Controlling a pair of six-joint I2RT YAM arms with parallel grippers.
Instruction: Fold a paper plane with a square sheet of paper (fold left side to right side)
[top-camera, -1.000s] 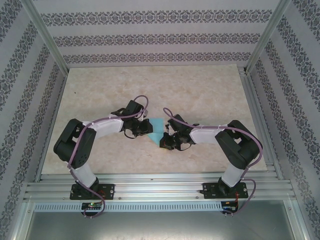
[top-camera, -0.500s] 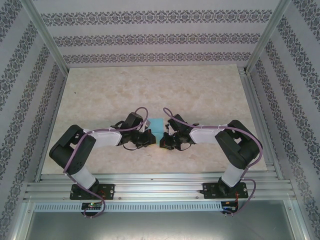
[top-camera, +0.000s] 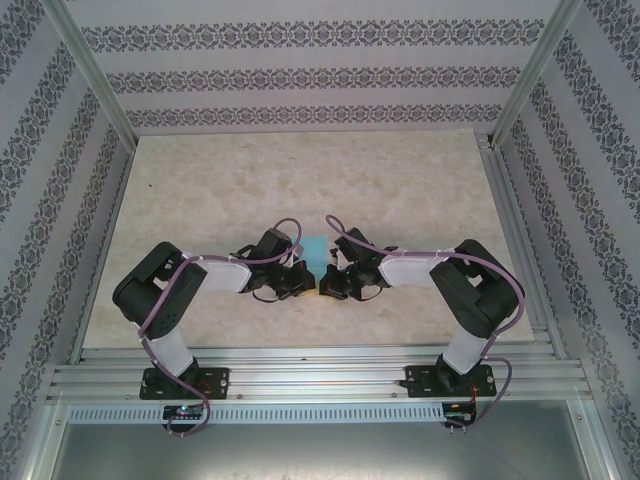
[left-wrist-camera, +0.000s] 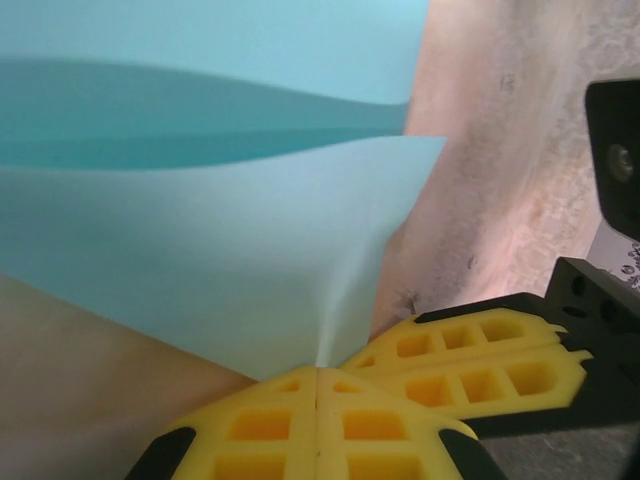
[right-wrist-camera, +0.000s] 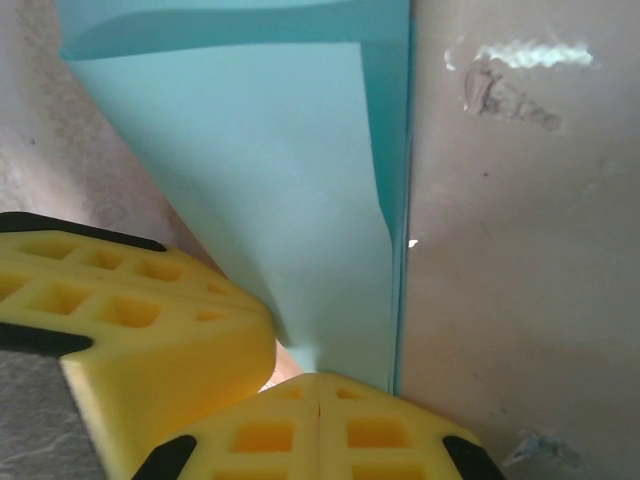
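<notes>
The turquoise square sheet of paper (top-camera: 316, 255) lies mid-table between the two arms, its left part lifted and curving over to the right. My left gripper (top-camera: 304, 281) is shut on the sheet's near corner, and the sheet (left-wrist-camera: 200, 270) runs into the seam of its yellow fingers (left-wrist-camera: 318, 378). My right gripper (top-camera: 326, 283) is shut on the same corner of the sheet (right-wrist-camera: 280, 180), just to the right, its tips (right-wrist-camera: 318, 380) touching the left gripper's fingers (right-wrist-camera: 130, 315). The paper plane is not yet made.
The marble-patterned table (top-camera: 400, 180) stretches far and to both sides of the arms. Patterned walls and metal posts (top-camera: 95, 75) enclose it. A metal rail (top-camera: 320, 375) runs along the near edge.
The left gripper has moved right and nearer, carrying the sheet's left side over until it meets the right gripper. The visible blue patch has grown narrower.
</notes>
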